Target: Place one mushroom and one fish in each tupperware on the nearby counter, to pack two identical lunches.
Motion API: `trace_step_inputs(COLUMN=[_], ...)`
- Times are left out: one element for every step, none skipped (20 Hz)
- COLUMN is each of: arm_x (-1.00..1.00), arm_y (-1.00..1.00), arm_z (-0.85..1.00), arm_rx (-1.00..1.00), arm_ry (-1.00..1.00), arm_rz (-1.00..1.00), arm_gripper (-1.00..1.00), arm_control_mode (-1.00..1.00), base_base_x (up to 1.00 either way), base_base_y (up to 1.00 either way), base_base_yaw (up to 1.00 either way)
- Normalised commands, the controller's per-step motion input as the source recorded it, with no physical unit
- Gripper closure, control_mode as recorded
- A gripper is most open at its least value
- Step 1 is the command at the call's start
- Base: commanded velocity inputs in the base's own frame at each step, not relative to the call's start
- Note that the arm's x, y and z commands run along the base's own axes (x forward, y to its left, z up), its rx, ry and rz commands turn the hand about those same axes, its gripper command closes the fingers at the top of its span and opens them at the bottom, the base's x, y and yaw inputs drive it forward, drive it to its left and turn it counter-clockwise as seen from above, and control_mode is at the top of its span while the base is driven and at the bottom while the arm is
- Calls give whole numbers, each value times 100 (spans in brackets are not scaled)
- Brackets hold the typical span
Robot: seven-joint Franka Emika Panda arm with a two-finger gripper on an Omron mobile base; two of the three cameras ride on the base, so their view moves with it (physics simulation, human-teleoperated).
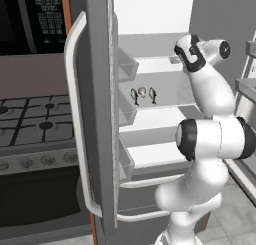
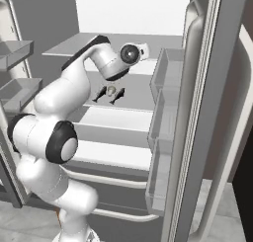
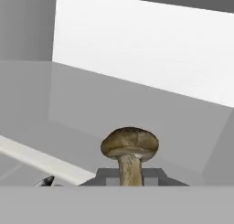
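Observation:
A brown mushroom (image 3: 130,144) stands upright right in front of the hand camera, and my gripper (image 3: 130,175) is shut on its stem. My arm (image 1: 205,79) reaches into the open fridge at an upper shelf. On the shelf below lie two dark fish (image 1: 134,96) (image 1: 152,94) with another mushroom (image 1: 142,91) between them. From the right they appear as fish (image 2: 100,93) (image 2: 117,95) and mushroom (image 2: 111,90). The tupperware and the counter are out of view.
The left fridge door (image 1: 95,114) with its long white handle stands open beside a black gas stovetop (image 1: 35,121). The right door (image 2: 197,117) carries grey door bins (image 2: 165,78). White shelves (image 1: 155,154) run below the fish.

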Motion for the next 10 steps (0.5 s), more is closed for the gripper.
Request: trace_step_inputs(arm_x=[-100, -100, -100, -100, -100, -100, -100, -100, -100, -100], arm_y=[40, 29, 20, 5, 0, 0, 0, 0, 0, 0], arm_z=[0, 25, 39, 64, 71, 71, 71, 70, 63, 59], arm_rx=[0, 0, -1, 0, 0, 0, 0, 0, -1, -2], arm_ry=[0, 1, 3, 2, 6, 8, 13, 18, 23, 25], arm_rz=[0, 0, 0, 0, 0, 0, 0, 0, 0, 0], arm_gripper=[100, 100, 100, 100, 100, 100, 100, 100, 100, 100], arm_control_mode=[-100, -100, -100, -100, -100, -100, -100, -100, -100, -100], base_base_x=[0, 0, 0, 0, 0, 0, 0, 0, 0, 0], base_base_y=[0, 0, 0, 0, 0, 0, 0, 0, 0, 0], base_base_yaw=[0, 0, 0, 0, 0, 0, 0, 0, 0, 0])
